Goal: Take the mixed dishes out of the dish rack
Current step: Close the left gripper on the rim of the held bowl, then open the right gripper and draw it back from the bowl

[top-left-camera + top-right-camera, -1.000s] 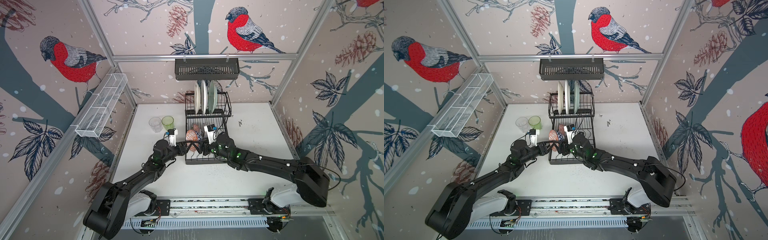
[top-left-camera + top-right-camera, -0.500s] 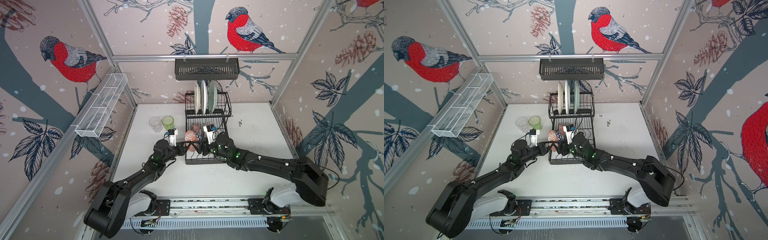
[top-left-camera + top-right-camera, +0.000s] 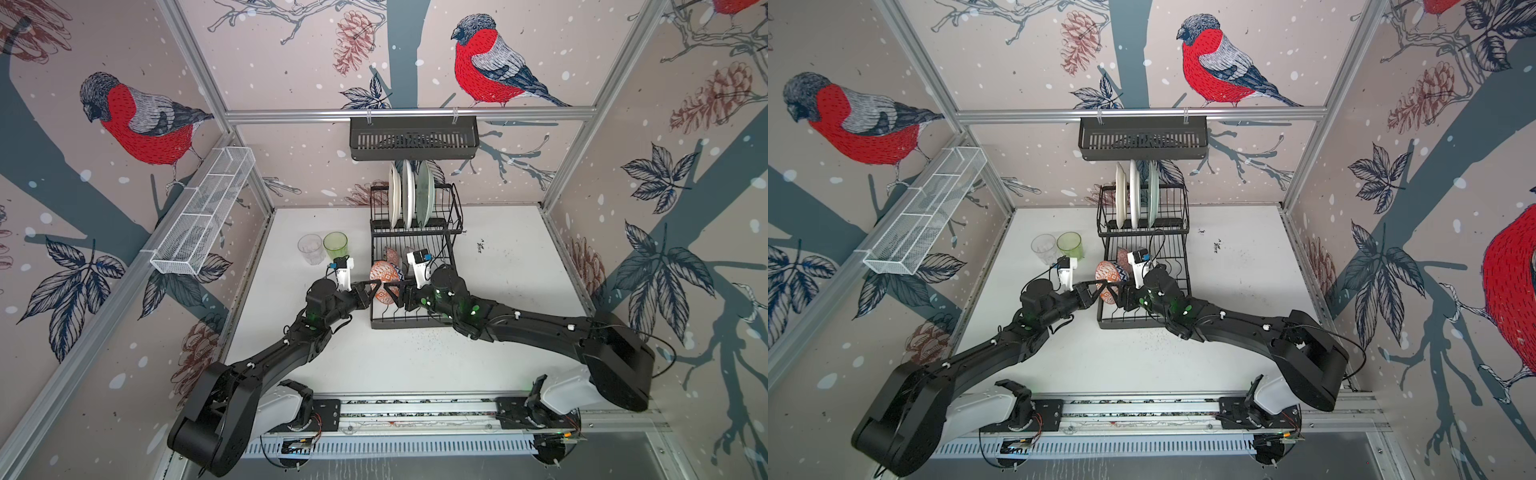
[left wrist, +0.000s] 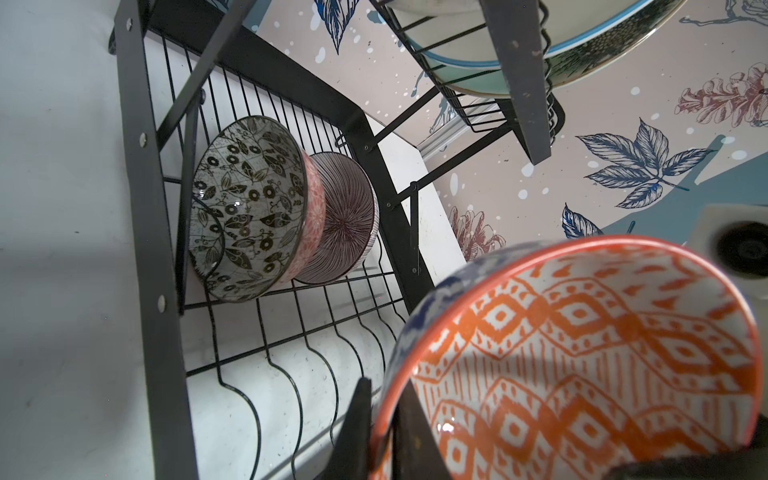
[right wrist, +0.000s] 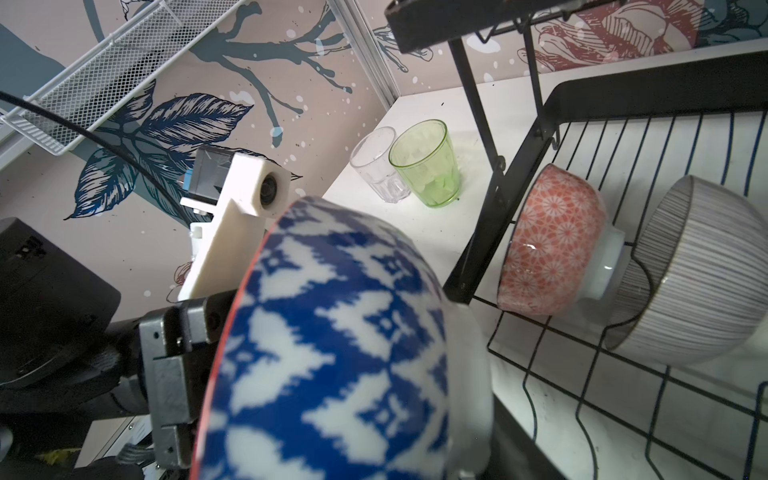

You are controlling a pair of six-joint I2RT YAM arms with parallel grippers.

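Observation:
A small bowl (image 3: 384, 279), orange-patterned inside and blue outside, hangs on edge over the front left corner of the black dish rack (image 3: 415, 323). My left gripper (image 4: 384, 390) is shut on its rim, one finger inside and one outside. From the other side my right gripper (image 3: 398, 293) holds the same bowl (image 5: 332, 353), which hides its fingertips in the right wrist view. A floral pink bowl (image 4: 249, 208) and a striped bowl (image 4: 349, 220) lean in the lower level. Three plates (image 3: 409, 199) stand in the upper level. A green glass (image 3: 336, 246) and a clear glass (image 3: 311, 248) stand on the table.
A slotted black shelf basket (image 3: 413, 139) hangs on the back rail above the rack. A long white mesh basket (image 3: 203, 212) runs along the left wall. The two glasses stand just behind my left wrist. White table (image 3: 415, 357) lies in front of the rack.
My left gripper's jaws have closed onto the bowl's rim. The bowl and my right gripper have hardly moved.

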